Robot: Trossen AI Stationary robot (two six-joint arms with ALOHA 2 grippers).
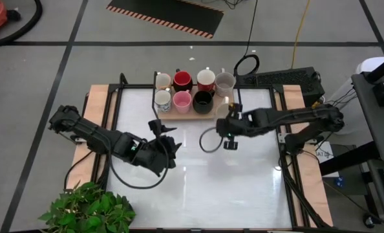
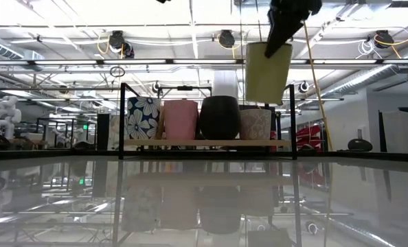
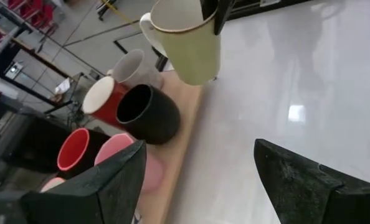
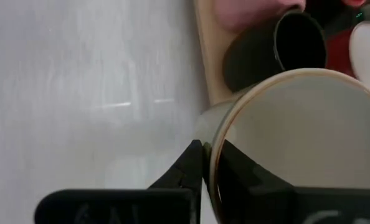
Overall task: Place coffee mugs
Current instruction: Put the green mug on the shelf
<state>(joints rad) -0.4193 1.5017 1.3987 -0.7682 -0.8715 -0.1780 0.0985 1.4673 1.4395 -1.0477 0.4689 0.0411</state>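
Two grippers work over the white table (image 1: 198, 188). Nearest the front, the left gripper (image 1: 170, 145) hovers with its fingers (image 3: 104, 183) spread wide, holding nothing. Farther back, the right gripper (image 2: 281, 33) is clamped on the rim of a cream mug (image 2: 267, 72), lifted clear of the table just beside the wooden tray (image 1: 208, 114). Beyond, seven mugs stand on that tray, among them a pink mug (image 1: 182, 101) and a black mug (image 1: 203, 100).

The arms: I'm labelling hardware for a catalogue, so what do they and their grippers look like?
Both arms are dark and jointed, with black cables looping off them. The left gripper has broad, matte black, wedge-shaped fingers; the right gripper has slim black fingers and a small green light.
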